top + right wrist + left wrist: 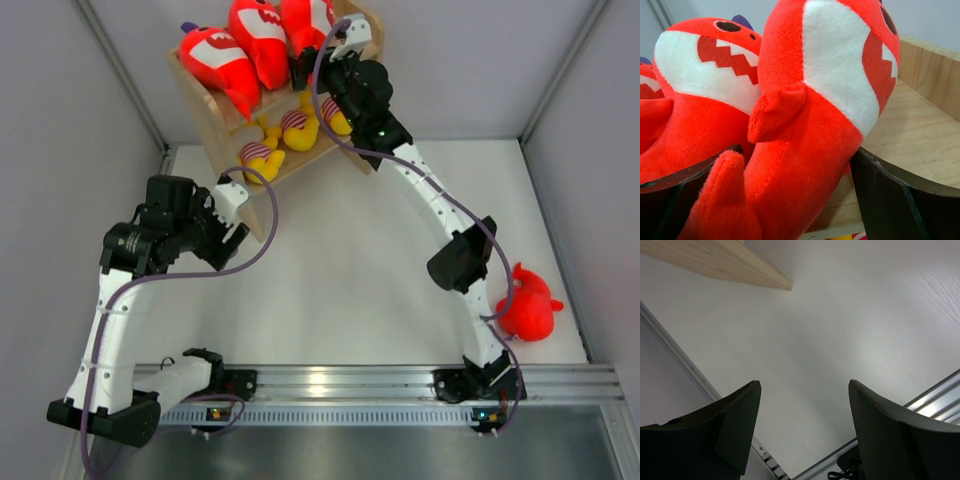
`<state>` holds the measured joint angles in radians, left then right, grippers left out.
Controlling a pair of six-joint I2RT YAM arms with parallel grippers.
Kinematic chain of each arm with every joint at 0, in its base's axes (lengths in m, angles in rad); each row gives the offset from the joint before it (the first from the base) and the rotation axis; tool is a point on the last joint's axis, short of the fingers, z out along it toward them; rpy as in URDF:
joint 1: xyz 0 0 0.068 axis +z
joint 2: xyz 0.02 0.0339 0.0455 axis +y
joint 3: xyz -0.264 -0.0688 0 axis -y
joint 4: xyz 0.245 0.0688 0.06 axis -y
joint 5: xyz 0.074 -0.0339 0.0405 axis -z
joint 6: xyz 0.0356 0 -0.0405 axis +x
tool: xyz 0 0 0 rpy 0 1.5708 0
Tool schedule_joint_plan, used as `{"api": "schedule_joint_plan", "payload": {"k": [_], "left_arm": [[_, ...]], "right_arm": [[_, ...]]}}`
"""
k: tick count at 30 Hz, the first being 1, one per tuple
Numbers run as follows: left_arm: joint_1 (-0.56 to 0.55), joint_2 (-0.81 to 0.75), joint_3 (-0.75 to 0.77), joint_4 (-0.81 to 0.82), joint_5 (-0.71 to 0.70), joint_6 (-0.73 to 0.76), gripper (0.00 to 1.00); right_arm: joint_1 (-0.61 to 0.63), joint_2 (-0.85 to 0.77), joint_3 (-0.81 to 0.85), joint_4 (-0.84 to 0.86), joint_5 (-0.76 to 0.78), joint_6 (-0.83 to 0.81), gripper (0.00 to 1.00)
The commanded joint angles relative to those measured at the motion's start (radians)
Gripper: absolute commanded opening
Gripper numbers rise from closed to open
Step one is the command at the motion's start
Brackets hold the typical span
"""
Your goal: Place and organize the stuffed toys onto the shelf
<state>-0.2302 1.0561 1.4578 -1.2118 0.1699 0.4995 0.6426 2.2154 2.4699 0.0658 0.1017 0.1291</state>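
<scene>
**Jaws spread round a shark on the shelf, one toy left on the table**

Jaws of the right gripper stand wide apart, one on each side of a red shark that sits upright on the top board of the shelf. The plush brushes one finger, but from where I stand nothing seems to be squeezing it. The left gripper is spread too, with nothing between its fingers. It hangs over bare table, just beside the shelf's near side panel.

The shelf sits in the far-left corner of the tabletop, turned at an angle. A second shark leans right against the one between the jaws, and a third shark lies beyond it. Three yellow toys line the lower tier. The last shark lies by the right edge, toward the near-right corner and well apart from the shelf.

I take the step in hand to be setting this shark into the top row, and it looks all but finished. Next, I think the right arm has to back straight out without catching the plush or tipping its neighbours. It can then reach for the toy near its own base. Bare board shows beside the placed shark, toward the side panel, so there looks to be room for one more.
</scene>
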Motion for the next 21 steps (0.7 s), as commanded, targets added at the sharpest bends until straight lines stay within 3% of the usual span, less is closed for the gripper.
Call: {"api": "schedule_joint_plan", "payload": {"k": [1, 21], "left_arm": [[0.005, -0.022, 0.019, 0.041, 0.023, -0.009, 0.77], [0.006, -0.036, 0.018, 0.04, 0.019, -0.004, 0.77]], "right_arm": [[0.006, -0.097, -0.014, 0.046, 0.018, -0.039, 0.87], [-0.014, -0.132, -0.022, 0.012, 0.016, -0.066, 0.94]]}}
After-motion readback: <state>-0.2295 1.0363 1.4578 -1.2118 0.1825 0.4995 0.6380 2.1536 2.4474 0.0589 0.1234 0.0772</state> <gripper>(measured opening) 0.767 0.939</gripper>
